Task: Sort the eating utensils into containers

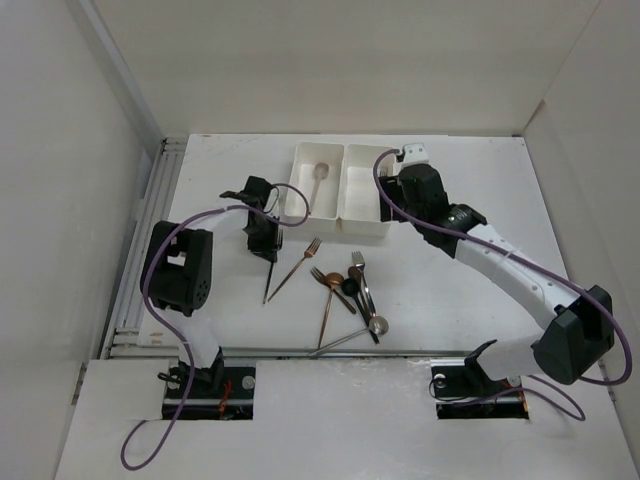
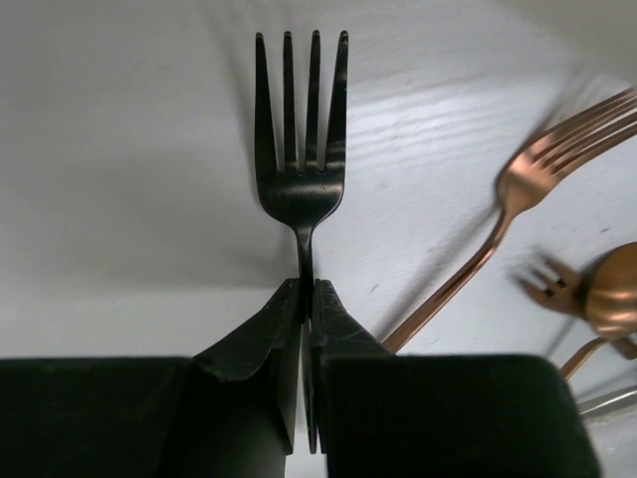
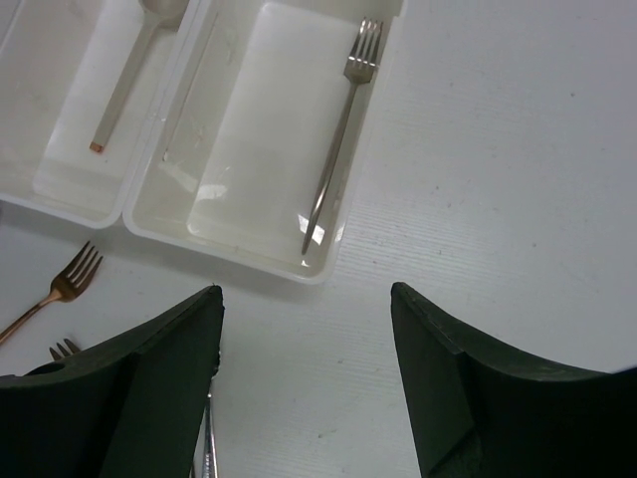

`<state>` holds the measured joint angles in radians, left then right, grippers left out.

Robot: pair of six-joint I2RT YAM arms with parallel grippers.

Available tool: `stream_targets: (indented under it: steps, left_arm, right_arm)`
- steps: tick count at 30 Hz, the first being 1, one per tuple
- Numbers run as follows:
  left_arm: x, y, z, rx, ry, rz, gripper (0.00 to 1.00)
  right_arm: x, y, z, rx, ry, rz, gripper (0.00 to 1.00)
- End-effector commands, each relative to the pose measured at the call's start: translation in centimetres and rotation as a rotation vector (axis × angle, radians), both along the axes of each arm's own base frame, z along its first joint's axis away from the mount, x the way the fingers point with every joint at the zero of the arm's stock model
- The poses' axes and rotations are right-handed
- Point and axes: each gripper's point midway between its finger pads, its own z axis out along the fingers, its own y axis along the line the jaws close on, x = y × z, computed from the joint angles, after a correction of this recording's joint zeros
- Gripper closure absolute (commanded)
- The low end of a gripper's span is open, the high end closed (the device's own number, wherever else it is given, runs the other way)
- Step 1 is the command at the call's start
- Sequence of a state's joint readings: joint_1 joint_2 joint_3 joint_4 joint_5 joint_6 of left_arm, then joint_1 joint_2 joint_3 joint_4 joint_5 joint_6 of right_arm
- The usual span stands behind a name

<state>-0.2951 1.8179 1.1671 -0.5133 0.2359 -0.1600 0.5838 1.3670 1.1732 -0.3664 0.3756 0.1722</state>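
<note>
My left gripper (image 1: 266, 240) is shut on the handle of a black fork (image 1: 268, 282), just left of the bins; in the left wrist view the fork (image 2: 300, 149) points away from the gripper (image 2: 307, 291), tines up. Two white bins stand side by side. The left bin (image 1: 300, 150) holds a pale-handled spoon (image 1: 318, 180). The right bin (image 3: 229, 249) holds a silver fork (image 3: 338, 139). My right gripper (image 3: 307, 294) is open and empty above the table, at the right edge of the right bin. Several loose utensils (image 1: 345, 290) lie in a pile.
A copper fork (image 1: 297, 264) lies beside the black fork, also seen in the left wrist view (image 2: 537, 169). A copper spoon (image 2: 617, 299) lies at the right. White walls enclose the table; a step edge (image 1: 320, 352) runs along the front.
</note>
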Motion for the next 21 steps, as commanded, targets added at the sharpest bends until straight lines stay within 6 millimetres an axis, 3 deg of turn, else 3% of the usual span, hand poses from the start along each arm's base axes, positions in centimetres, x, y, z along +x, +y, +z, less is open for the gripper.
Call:
stream_targets:
  steps: [1, 7, 9, 10, 12, 13, 16, 17, 19, 20, 21]
  left_arm:
    - [0.3, 2.5, 4.8, 0.059, -0.075, -0.038, 1.00]
    - [-1.1, 4.4, 10.7, 0.100, -0.211, -0.050, 1.00]
    - [0.4, 4.2, 12.8, 0.087, -0.304, -0.040, 1.00]
    - [2.9, 3.4, 15.5, 0.070, -0.420, -0.034, 1.00]
    - [6.1, 2.5, 18.6, 0.070, -0.537, -0.025, 1.00]
    - [8.9, 1.5, 21.4, 0.059, -0.614, -0.018, 1.00]
    - [12.0, -0.9, 25.1, 0.001, -0.687, -0.030, 1.00]
    - [13.9, -2.8, 27.3, -0.041, -0.750, -0.043, 1.00]
    - [15.3, -6.2, 29.3, -0.105, -0.818, -0.094, 1.00]
    - [16.6, -8.2, 28.2, -0.133, -0.811, -0.109, 1.00]
    - [17.1, -11.6, 30.9, -0.205, -0.889, -0.148, 1.00]
  right_arm:
    - [-0.2, -0.2, 1.4, 0.011, -0.049, -0.004, 0.27]
    - [0.3, 0.4, 2.3, 0.024, -0.086, 0.022, 0.27]
    - [0.5, 1.0, 2.7, 0.041, -0.102, 0.051, 0.27]
    - [0.4, 1.2, 2.7, 0.045, -0.099, 0.060, 0.27]
    - [0.8, 1.3, 2.4, 0.050, -0.096, 0.063, 0.27]
    - [1.2, 1.2, 2.1, 0.053, -0.091, 0.063, 0.27]
    - [1.9, 0.8, 1.9, 0.053, -0.082, 0.065, 0.27]
    - [2.1, 0.6, 1.5, 0.053, -0.073, 0.062, 0.27]
    - [2.8, -0.6, 2.0, 0.075, -0.082, 0.009, 0.27]
    - [3.1, -1.3, 2.0, 0.084, -0.084, -0.030, 0.27]
    - [3.1, -2.2, 2.3, 0.114, -0.083, -0.085, 0.27]
